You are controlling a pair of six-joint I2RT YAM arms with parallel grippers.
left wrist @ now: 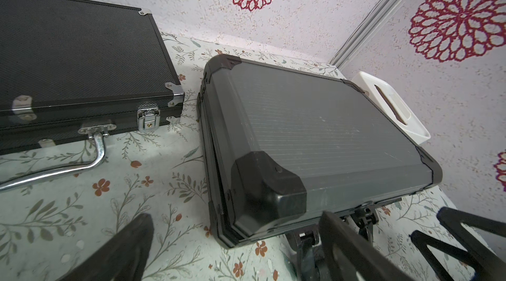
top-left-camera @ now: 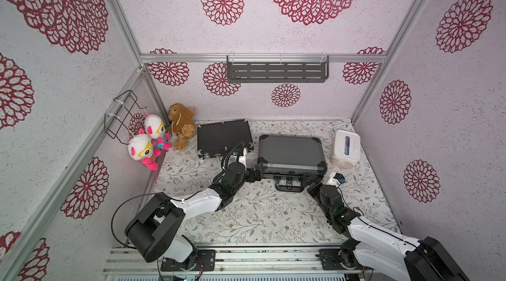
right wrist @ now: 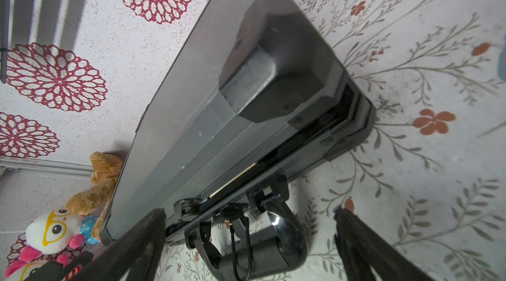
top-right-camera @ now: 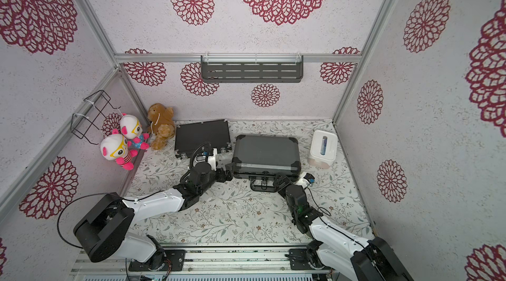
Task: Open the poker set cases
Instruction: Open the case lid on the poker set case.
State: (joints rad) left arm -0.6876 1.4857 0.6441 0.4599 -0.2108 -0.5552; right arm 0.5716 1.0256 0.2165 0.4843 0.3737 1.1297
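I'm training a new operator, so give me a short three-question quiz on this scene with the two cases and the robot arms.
1. True or false: the tissue box stands beside the grey case, on the side away from the black case.
2. Fill in: the left gripper and right gripper are both ____.
3. Both grippers sit at the front corners of which? A) black case B) grey case C) neither

Key: 1 true; 2 open; 3 B.
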